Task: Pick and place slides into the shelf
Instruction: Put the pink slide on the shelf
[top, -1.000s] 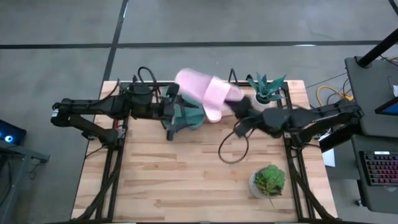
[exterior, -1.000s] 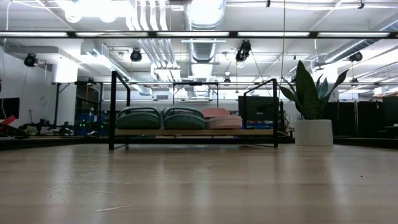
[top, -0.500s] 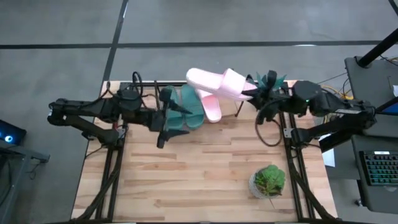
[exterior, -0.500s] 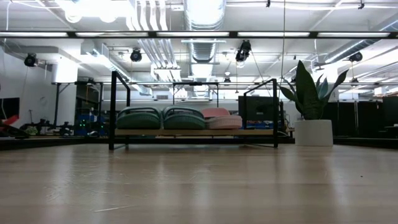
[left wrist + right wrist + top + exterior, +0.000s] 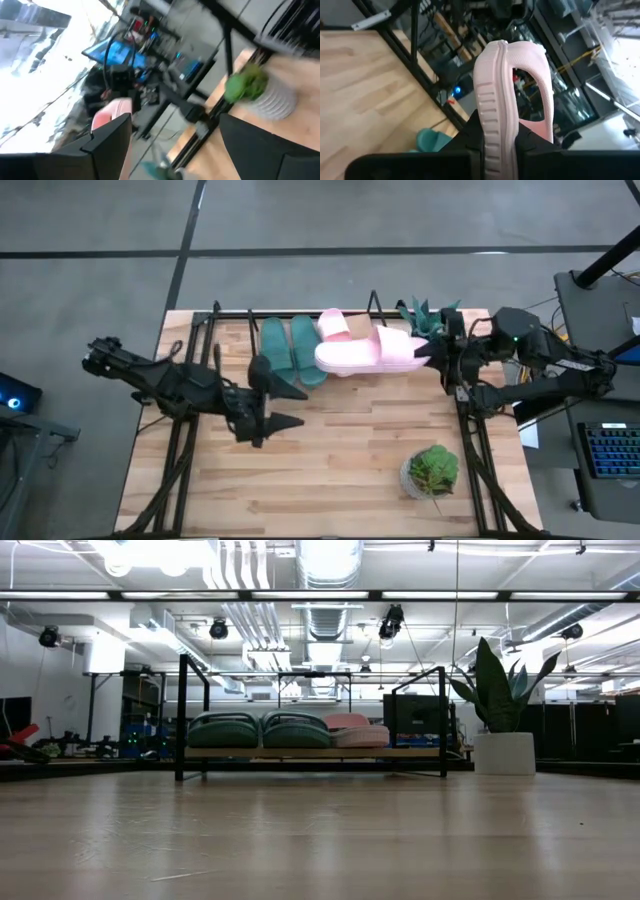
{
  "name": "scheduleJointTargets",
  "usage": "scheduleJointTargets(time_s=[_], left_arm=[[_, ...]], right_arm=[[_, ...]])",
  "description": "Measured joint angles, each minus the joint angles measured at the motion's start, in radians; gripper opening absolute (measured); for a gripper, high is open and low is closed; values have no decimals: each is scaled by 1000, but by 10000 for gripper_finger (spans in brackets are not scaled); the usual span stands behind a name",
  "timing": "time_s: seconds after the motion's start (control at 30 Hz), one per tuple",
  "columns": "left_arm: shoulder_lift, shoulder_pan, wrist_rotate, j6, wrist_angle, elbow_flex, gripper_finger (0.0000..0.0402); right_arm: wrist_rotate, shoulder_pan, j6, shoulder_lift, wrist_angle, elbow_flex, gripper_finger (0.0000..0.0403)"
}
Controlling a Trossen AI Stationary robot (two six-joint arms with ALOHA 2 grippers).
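The right gripper (image 5: 432, 350) is clamped on the toe end of a pale pink slide (image 5: 368, 351), which sticks out sideways from its fingers, away from the arm, above the shelf (image 5: 215, 320). Just beyond the slide's far end, the second pink slide (image 5: 334, 326) and two teal-green slides (image 5: 292, 346) lie side by side on the shelf. The left gripper (image 5: 280, 406) hangs spread wide and empty over the bare wooden table (image 5: 330, 470), just in front of the teal pair.

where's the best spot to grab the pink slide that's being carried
Best at its toe end, coming from the right side, as the right pincer already does. The pink slide hangs sideways above the shelf with its heel toward the left arm, so the toe edge is the thin part a pincer can close over.
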Motion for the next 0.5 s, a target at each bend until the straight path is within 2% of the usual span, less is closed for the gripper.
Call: scheduleJointTargets(time_s=[0.3, 0.5], left_arm=[[136, -8, -254, 223, 197, 0, 286], [170, -8, -353, 244, 259, 0, 286]], right_arm=[[-53, 1, -20, -30, 51, -68, 26], [-77, 2, -34, -31, 53, -78, 26]])
